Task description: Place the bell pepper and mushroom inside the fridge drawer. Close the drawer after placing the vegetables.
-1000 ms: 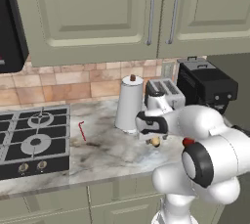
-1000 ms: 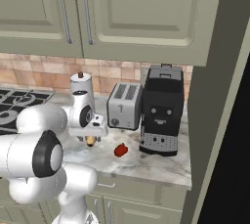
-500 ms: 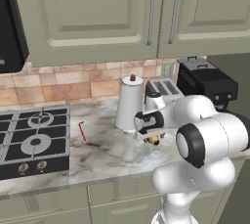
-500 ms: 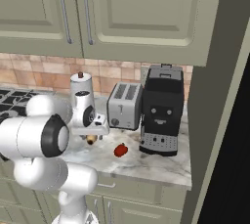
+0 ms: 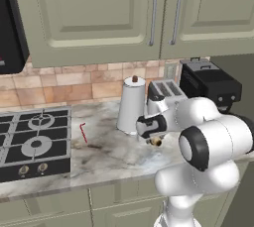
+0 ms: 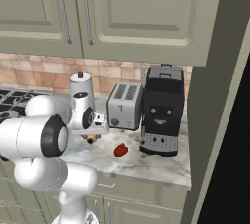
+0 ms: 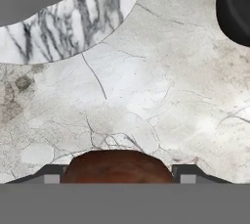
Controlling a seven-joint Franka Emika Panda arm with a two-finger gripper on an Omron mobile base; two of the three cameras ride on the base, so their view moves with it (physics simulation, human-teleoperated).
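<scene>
My gripper hangs just over the marble counter, in front of the toaster, and is shut on the mushroom. The right base view shows that mushroom under the gripper, pale stem pointing down. Its brown cap sits between the two fingertips at the bottom of the hand view, with my gripper around it. The red bell pepper lies on the counter to the right of the gripper, near the coffee machine. The fridge drawer is out of view.
A white jug stands just left of the gripper, with a silver toaster behind it and a black coffee machine to the right. A gas hob lies at the left. Cabinets hang overhead, and a dark opening shows at the far right.
The arm's big elbow joint has risen and turned a little. The gripper has stayed almost in place over the counter with the mushroom in it.
</scene>
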